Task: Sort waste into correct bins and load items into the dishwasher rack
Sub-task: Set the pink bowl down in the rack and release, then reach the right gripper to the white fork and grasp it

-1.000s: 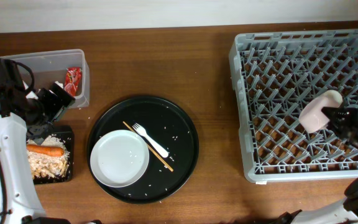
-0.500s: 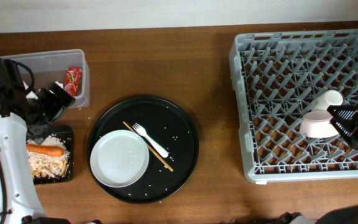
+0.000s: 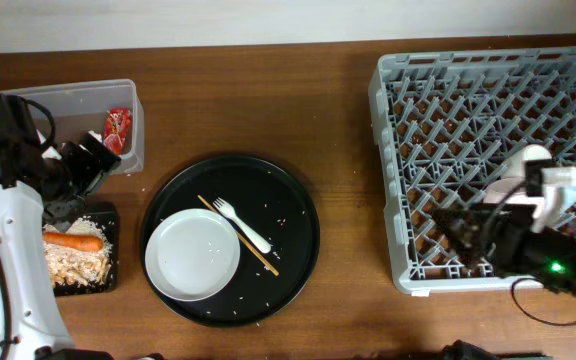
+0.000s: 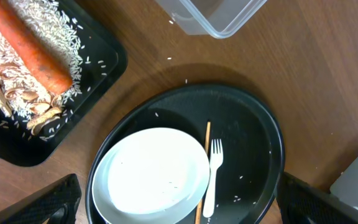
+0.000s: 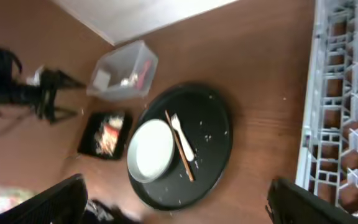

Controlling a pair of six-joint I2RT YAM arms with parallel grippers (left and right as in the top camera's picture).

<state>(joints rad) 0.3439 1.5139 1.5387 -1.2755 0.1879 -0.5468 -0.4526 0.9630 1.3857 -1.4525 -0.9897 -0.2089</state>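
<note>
The left gripper [image 3: 92, 159] hangs over the table's left end with its fingers [image 4: 55, 202] spread wide and nothing between them. Behind it stands the clear tub [image 3: 68, 105], with the red wrapper [image 3: 118, 128] inside; its print is too small to read. Just below the gripper in the overhead view lies the black tray [image 4: 101, 84], holding the carrot [image 4: 33, 53] on a bed of rice scraps [image 4: 61, 37] and brown bits [image 4: 39, 115]. To the gripper's right sits the round black tray [image 3: 288, 200], carrying the white plate [image 3: 192, 254], the fork [image 3: 243, 226] and a thin brown stick [image 3: 258, 255], with loose grains scattered about. Further right is the grey rack [image 3: 468, 90]. The right gripper [image 3: 450, 222] hovers over the rack's front part, pointing left, its fingers [image 5: 48, 199] held well apart and empty. Behind it among the pegs sit a white cup [image 3: 528, 158] and a pale pink bowl [image 3: 505, 186], the bowl partly hidden by the arm.
</note>
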